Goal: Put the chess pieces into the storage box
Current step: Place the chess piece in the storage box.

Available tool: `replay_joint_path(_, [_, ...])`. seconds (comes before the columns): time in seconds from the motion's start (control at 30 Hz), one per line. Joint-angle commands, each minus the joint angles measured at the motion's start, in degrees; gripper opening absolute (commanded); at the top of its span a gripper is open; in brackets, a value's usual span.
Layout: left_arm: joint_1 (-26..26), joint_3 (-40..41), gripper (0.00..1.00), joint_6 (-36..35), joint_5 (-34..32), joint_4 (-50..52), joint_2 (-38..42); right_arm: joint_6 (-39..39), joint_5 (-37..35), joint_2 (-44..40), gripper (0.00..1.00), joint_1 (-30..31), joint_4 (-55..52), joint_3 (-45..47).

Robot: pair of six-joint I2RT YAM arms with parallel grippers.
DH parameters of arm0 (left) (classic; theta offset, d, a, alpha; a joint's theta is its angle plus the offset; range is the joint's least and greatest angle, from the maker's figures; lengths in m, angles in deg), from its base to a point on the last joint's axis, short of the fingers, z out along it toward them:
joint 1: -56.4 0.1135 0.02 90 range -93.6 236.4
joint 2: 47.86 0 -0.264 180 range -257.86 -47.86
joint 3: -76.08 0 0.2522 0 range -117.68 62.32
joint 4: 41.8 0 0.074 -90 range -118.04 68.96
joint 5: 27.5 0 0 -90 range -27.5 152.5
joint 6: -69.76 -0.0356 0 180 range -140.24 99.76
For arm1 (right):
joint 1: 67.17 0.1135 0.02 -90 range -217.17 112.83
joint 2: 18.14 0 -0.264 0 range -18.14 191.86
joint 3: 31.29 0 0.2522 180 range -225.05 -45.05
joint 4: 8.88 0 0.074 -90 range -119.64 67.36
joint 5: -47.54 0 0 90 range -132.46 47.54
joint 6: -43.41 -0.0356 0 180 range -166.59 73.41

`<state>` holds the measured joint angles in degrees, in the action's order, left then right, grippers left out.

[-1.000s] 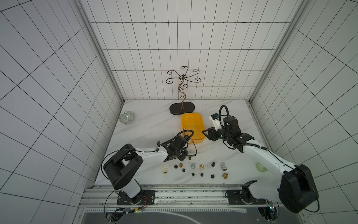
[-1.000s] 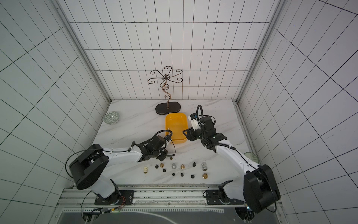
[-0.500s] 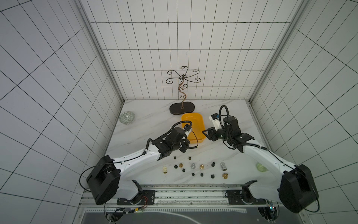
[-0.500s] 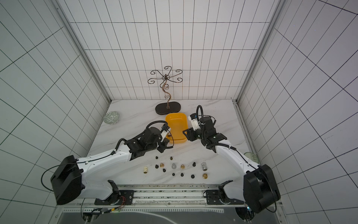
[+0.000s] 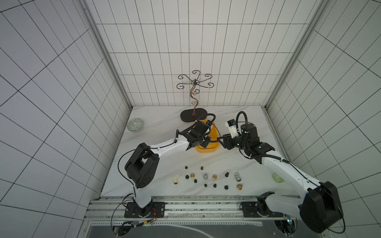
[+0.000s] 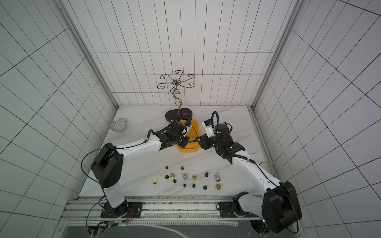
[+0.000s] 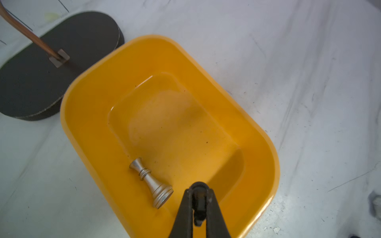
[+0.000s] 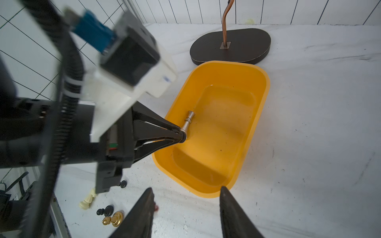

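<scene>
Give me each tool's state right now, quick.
Left tool: closed, holding a small black chess piece.
Right tool: open, holding nothing.

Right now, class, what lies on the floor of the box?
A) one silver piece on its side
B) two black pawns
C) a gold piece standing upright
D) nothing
A: the left wrist view shows one silver piece lying on its side inside the box.

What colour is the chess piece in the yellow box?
The chess piece is silver, clearest in the left wrist view.
</scene>
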<state>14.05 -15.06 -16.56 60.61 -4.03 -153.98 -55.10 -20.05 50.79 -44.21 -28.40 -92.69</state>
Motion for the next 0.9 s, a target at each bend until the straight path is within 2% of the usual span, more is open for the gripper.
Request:
replay_joint_path(0.0, [1.0,-3.7,0.08,1.1,1.1,5.2,-2.7,1.0,-0.9,-0.8,0.51,-0.7,-1.1,3.5])
replay_joint_path(0.27, [1.2,-5.6,0.11,2.4,2.6,7.1,-8.0,1.3,-0.3,-0.4,0.51,-1.2,-1.3,3.8])
replay_joint_path(0.47, [1.8,-5.8,0.15,4.6,1.3,7.2,-9.5,1.4,-0.1,-0.4,0.51,-1.4,-1.3,3.9])
replay_joint_path(0.53, [1.9,-5.4,0.19,4.7,1.1,6.8,-9.2,1.6,-0.1,-0.4,0.51,-1.4,-1.4,3.9])
replay_joint_path(0.7, [1.9,-3.7,0.40,5.5,0.5,4.4,-6.7,1.7,-0.1,-0.1,0.52,-1.5,-1.5,3.9])
replay_joint_path(0.87, [2.6,-1.3,0.47,6.7,0.0,0.7,-1.6,2.0,-0.3,0.1,0.52,-1.5,-2.2,3.4])
